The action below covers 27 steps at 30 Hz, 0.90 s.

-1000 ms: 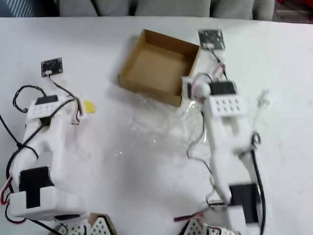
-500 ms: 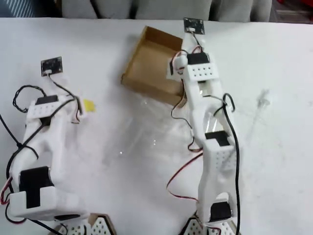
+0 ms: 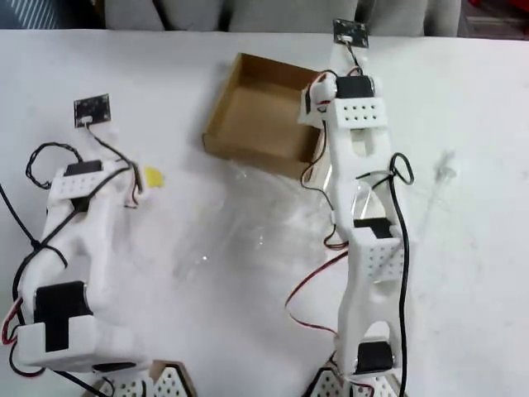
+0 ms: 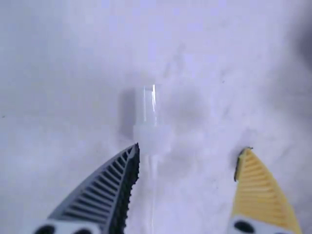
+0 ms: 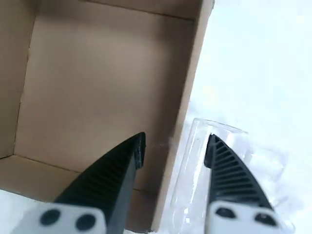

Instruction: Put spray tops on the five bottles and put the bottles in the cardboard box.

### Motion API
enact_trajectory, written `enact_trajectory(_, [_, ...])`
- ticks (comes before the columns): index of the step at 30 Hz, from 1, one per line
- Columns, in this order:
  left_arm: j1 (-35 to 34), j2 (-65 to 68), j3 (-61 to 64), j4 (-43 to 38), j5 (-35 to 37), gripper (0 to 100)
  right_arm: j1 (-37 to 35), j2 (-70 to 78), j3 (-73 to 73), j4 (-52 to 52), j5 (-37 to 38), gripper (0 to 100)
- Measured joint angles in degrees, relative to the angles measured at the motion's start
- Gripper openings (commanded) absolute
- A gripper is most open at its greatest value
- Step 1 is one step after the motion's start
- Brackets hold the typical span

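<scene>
the left gripper (image 4: 190,151), one ribbed grey finger and one ribbed yellow, stands open over the smooth white table (image 4: 58,58). a clear spray top (image 4: 147,122) lies at its tips with bare room all round. the square cardboard box (image 3: 256,116) sits mid-table. the right gripper (image 5: 175,139) gapes across one side wall, with a clear bottle (image 5: 194,156) just outside, hard to make out from above.

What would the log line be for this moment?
left jaws open over spray top | right jaws open over edge of cardboard box
</scene>
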Motion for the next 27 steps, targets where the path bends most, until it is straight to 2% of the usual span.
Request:
enact_trajectory(6, [0.0, 0.0, 0.0, 0.0, 0.0, 31, -1.1, 5.6, 0.0, -6.0, 0.4, 17.1])
enact_trajectory(12, [0.0, 0.0, 0.0, 0.0, 0.0, 31, -2.4, 8.0, 0.0, -8.0, 9.2, 1.4])
enact_trajectory(16, [0.0, 0.0, 0.0, 0.0, 0.0, 31, -2.5, 8.6, 0.0, -8.1, 15.6, 1.8])
enact_trajectory(22, [0.0, 0.0, 0.0, 0.0, -0.4, 31, -3.0, 8.7, -0.1, -5.6, 31.5, 1.6])
enact_trajectory(27, [0.0, 0.0, 0.0, 0.0, -3.1, 31, -3.0, 8.5, -0.2, -2.5, 34.1, 1.6])
